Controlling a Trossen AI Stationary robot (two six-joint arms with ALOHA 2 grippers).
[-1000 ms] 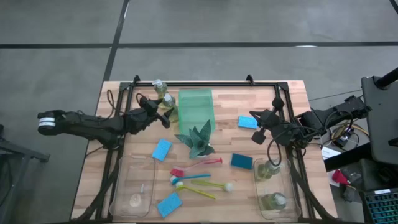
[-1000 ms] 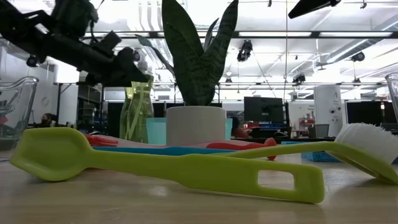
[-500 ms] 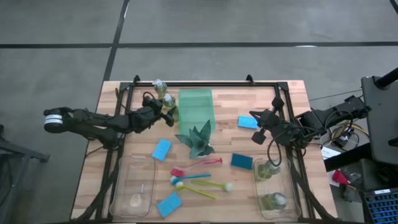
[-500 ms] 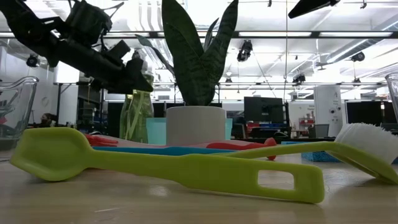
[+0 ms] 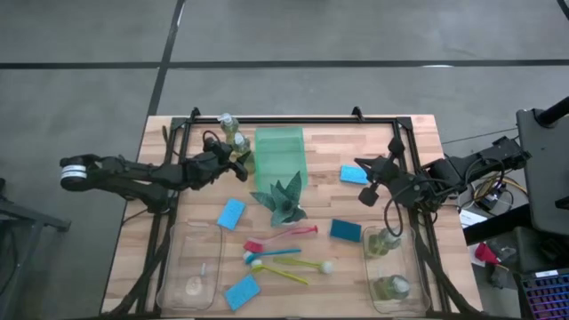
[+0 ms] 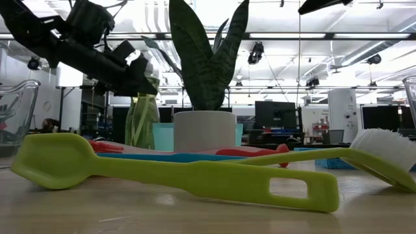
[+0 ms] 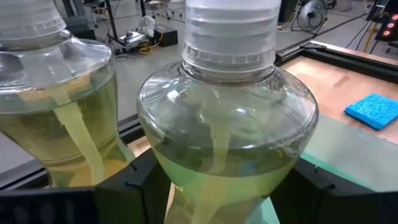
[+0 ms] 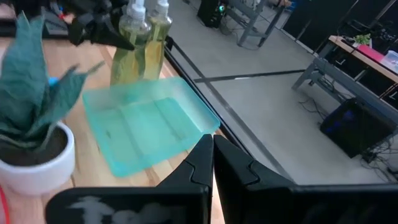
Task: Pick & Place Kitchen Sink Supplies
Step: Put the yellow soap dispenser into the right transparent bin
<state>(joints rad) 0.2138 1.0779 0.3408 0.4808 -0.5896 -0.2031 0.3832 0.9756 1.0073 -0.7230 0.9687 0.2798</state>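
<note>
Gripping a soap bottle [image 7: 227, 124], left hand [image 5: 233, 163], base hidden, right hand [image 5: 367, 180] fingers together.

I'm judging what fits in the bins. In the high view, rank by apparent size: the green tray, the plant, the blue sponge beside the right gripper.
1. Green tray, clearly the largest.
2. Plant, smaller in spread.
3. Blue sponge, smallest; the right gripper may hide one edge.

Lighting: bright, even, overhead ceiling strips [image 6: 195, 36]; glare at twelve o'clock in low view. Shadows: faint. Focus: yellow brush [image 6: 188, 175] sharp, background soft; right wrist view motion-blurred.
</note>
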